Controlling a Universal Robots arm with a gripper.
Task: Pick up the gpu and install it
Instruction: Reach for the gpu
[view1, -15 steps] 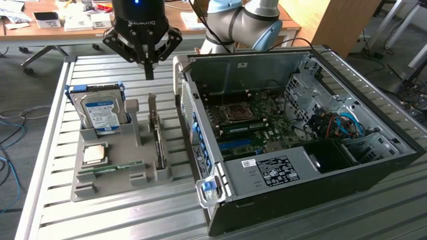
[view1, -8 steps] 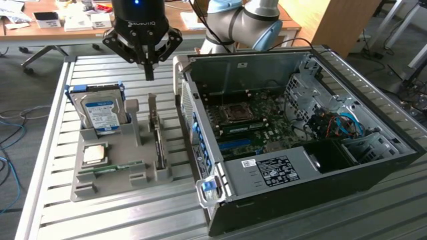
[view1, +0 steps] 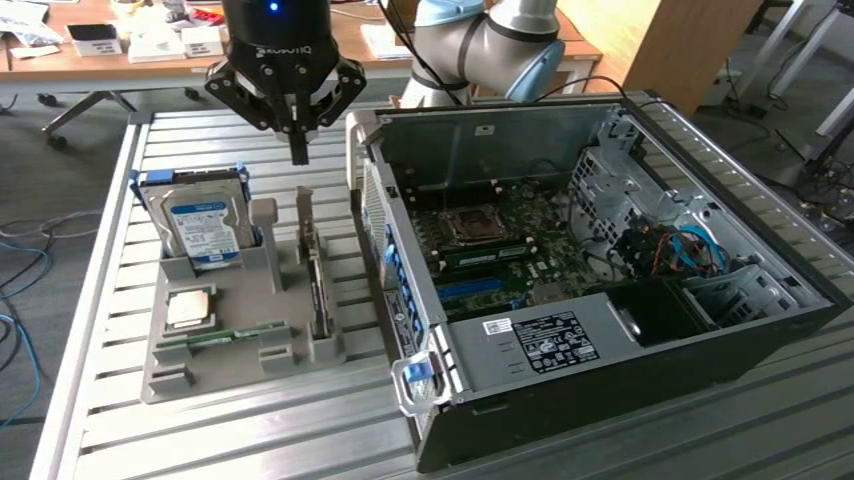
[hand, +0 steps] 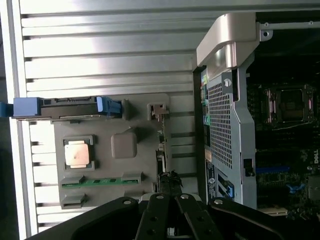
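As it stands edgewise, the gpu (view1: 318, 285) looks thin.

The slatted worktop (view1: 200, 440) is bare shiny metal, the parts holder (view1: 234, 380) matt grey plastic, the computer case (view1: 694, 390) matt black with a perforated bare-metal rear panel (hand: 220, 120), the end effector (view1: 299, 150) smooth black.

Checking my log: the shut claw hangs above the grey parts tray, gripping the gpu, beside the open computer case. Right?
Not quite: the claw is shut on nothing. In the exterior view the gpu stands upright in its slot in the grey parts tray, below the claw. The rest holds: the claw hangs above the tray, beside the open computer case.
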